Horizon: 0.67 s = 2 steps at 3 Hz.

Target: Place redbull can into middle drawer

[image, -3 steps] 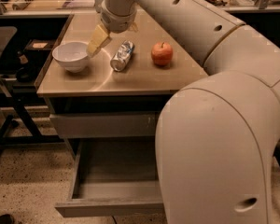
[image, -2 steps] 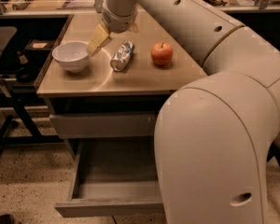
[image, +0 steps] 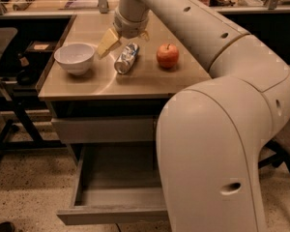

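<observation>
The redbull can (image: 126, 58) lies on its side on the tan countertop (image: 135, 83), between a white bowl and a red apple. My gripper (image: 127, 38) hangs just above the can's far end with its fingers spread. One yellowish finger (image: 108, 41) points down to the left of the can, between can and bowl. The other finger is mostly hidden behind the wrist. The middle drawer (image: 111, 215) is pulled out below the counter, and the part of its floor that shows is bare. My arm covers its right part.
A white bowl (image: 75, 57) stands left of the can and a red apple (image: 167, 55) to its right. A shut drawer front (image: 104, 129) sits above the open drawer. My large arm body (image: 217, 153) fills the right foreground. Dark desks and a chair stand at the left.
My gripper has shifted slightly to the right, closer over the can. The can, bowl, apple and drawer have not moved.
</observation>
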Each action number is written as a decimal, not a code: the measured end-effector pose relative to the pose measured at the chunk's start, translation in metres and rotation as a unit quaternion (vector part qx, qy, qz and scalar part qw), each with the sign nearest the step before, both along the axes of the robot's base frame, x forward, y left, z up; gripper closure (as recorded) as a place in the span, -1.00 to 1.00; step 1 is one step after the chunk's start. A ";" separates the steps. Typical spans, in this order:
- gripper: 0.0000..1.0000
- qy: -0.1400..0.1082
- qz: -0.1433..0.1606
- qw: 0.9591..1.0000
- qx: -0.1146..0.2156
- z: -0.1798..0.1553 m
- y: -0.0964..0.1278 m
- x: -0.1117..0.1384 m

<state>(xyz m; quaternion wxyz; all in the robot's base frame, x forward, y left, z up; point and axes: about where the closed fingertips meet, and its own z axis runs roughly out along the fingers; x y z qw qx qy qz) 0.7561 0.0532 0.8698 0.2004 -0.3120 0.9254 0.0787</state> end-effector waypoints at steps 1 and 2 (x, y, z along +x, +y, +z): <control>-1.00 0.010 -0.010 1.000 -0.004 -0.009 0.002 0.008; -1.00 0.016 -0.012 1.000 -0.014 -0.015 0.011 0.016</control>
